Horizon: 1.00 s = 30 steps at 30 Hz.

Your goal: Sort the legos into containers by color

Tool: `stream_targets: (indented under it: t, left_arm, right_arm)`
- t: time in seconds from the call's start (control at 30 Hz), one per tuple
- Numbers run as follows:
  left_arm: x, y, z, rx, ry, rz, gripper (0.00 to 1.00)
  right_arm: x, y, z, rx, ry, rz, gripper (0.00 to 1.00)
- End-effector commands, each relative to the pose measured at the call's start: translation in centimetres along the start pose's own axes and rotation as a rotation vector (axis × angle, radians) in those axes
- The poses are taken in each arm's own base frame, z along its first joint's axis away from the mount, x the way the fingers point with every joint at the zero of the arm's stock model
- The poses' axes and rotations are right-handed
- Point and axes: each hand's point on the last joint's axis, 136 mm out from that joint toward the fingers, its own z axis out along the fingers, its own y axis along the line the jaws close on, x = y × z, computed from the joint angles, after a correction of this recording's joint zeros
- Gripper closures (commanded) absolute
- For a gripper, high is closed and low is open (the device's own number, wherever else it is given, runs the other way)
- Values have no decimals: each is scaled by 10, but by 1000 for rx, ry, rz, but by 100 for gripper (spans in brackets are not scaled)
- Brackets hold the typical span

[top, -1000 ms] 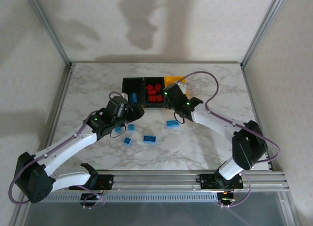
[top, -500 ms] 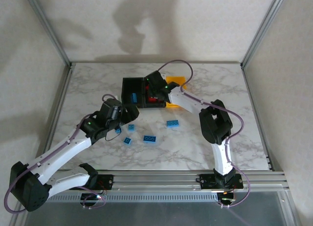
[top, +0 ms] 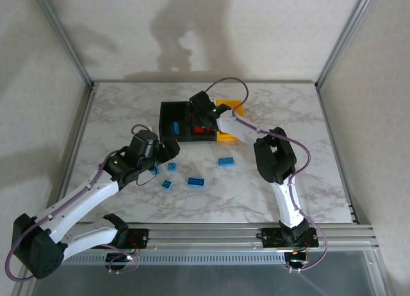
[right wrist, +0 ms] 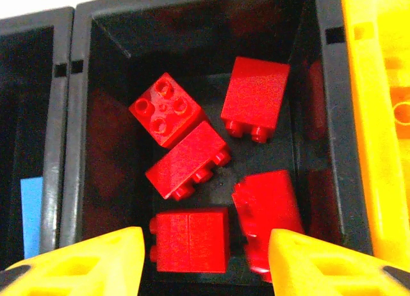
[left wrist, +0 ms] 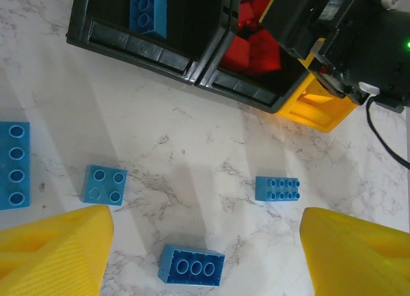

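- Now your right gripper (right wrist: 204,261) hangs with its fingers (right wrist: 83,261) apart and nothing between them, straight over the middle black bin (right wrist: 67,136). A second ago it sat at that bin's near rim with the arm stretched out. Since then the arm has folded and swung across.
- Beneath it the red legos (right wrist: 186,161) lie jumbled inside, so I judge red is finished.
- Your left gripper (left wrist: 205,239) is also spread and empty. It has eased back a little toward the near-left corner and hovers above the loose blue legos (left wrist: 277,188).
- Those five lie on the middle of the surface (left wrist: 192,136), each apart from the others. One more blue brick (left wrist: 147,11) already rests in the left black bin (left wrist: 128,43).
- The yellow bin (top: 229,109) ends the row of containers, which stands toward the far edge.
- The legos are hard, glossy, studded blocks and the bins are thin-walled moulded plastic. The surface is smooth with marble veining, and the fingers look ribbed.
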Motion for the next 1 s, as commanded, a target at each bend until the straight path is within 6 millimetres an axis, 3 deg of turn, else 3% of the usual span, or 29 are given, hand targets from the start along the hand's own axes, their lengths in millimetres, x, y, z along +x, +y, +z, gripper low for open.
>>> stream_targets:
  t: [0.0,0.1,0.2,0.33,0.47,0.63,0.77,0.87,0.97]
  left_arm:
    - [1,16,1,-59,-2,-23,24]
    - [1,22,1,-85,-7,-31,24]
    - [1,31,4,-128,-2,-33,23]
    - [-3,52,10,-233,-6,-19,28]
    - [-1,81,24,-345,24,-9,31]
    - [9,116,47,-498,70,30,27]
    - [16,128,63,-546,98,50,26]
    - [19,133,71,-565,110,56,26]
    - [25,141,78,-595,132,62,28]
  right_arm:
    - [-34,11,-50,-48,-101,6,45]
    - [-38,14,-77,-83,-136,4,45]
    - [-29,14,-107,-150,-156,-4,45]
    - [3,3,-138,-251,-150,-8,47]
    - [46,-14,-157,-276,-107,-23,48]
    - [96,-34,-171,-318,-54,-39,48]
    - [128,-55,-172,-330,-18,22,48]
    - [139,-62,-171,-332,-3,55,48]
    - [137,-61,-172,-335,-5,56,48]
